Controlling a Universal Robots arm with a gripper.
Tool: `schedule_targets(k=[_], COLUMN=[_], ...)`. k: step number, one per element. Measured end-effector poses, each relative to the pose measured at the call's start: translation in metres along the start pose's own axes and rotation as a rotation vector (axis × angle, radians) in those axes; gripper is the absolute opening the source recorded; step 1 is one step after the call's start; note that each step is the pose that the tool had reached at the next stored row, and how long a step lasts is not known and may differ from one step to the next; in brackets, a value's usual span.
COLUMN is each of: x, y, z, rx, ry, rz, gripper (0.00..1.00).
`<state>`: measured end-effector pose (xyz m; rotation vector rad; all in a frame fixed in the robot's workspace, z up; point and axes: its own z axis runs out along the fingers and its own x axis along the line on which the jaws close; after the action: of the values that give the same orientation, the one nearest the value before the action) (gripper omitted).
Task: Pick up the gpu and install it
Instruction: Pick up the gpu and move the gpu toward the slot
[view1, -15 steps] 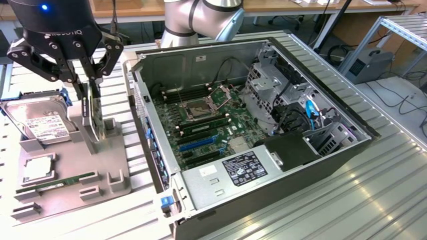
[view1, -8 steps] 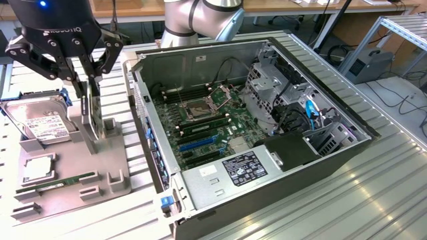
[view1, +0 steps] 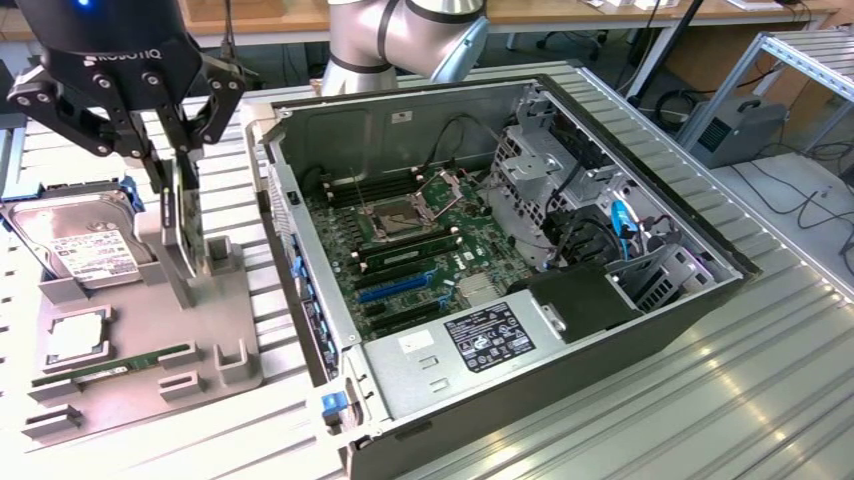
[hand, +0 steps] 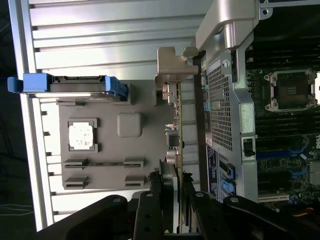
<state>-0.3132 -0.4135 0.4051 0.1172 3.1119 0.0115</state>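
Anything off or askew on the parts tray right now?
Nothing stands out. The gpu stands upright in the grey tray with the hand closed on it; the hard drive and RAM stick sit in their holders.

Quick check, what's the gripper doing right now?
Gripper: closed on the top edge of the gpu, which stands upright.

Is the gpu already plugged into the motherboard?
No, the gpu stands upright at the gray holder, outside the computer case.
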Motion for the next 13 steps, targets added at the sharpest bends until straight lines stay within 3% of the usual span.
schedule_targets(k=[13], x=[-0.0002], y=[0.0001], z=[-0.0067], rx=[0.0001], ry=[0.0], rz=[0.0], gripper=[0.27])
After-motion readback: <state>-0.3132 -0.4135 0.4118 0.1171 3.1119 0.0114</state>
